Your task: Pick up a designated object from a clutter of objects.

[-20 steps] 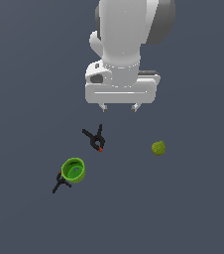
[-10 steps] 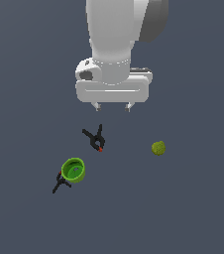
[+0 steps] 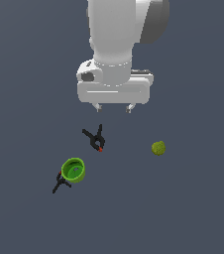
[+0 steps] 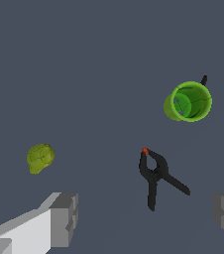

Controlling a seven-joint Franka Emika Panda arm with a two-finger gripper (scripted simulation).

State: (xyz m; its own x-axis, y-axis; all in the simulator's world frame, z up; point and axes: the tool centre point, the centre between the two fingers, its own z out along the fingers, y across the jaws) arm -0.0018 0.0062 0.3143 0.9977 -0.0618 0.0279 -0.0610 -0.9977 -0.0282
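Since the pear (image 3: pixel 158 148) is what I'm after, I start there: it sits alone on the dark floor at the right of the exterior view, a little below mid-height, dull olive and slightly mottled, well apart from everything else. In the wrist view the same pear (image 4: pixel 40 158) shows at the left, just above 1 of the grey fingers (image 4: pixel 59 218).

My gripper (image 3: pixel 114 107) hangs clear above the floor in the upper middle of the exterior view, holding nothing. Its 2 fingertips are spread wide, and the wrist view confirms it, with 1 pad at each lower corner and a clamp on the floor between them. The relation that matters: the pear lies to the exterior view's right of the gripper and lower in the frame, outside the span of the fingers, not between them. I judge the next move has to carry the hand that way before any descent. A pear has a long axis, so finger orientation should matter.

Nearer the gripper is 1 clamp (image 3: pixel 96 138), black with a red tip, lying almost beneath the fingers. Further toward the lower left stands the cup (image 3: pixel 74 169), bright green and open, with a second clamp (image 3: pixel 60 182) touching or just beside it.
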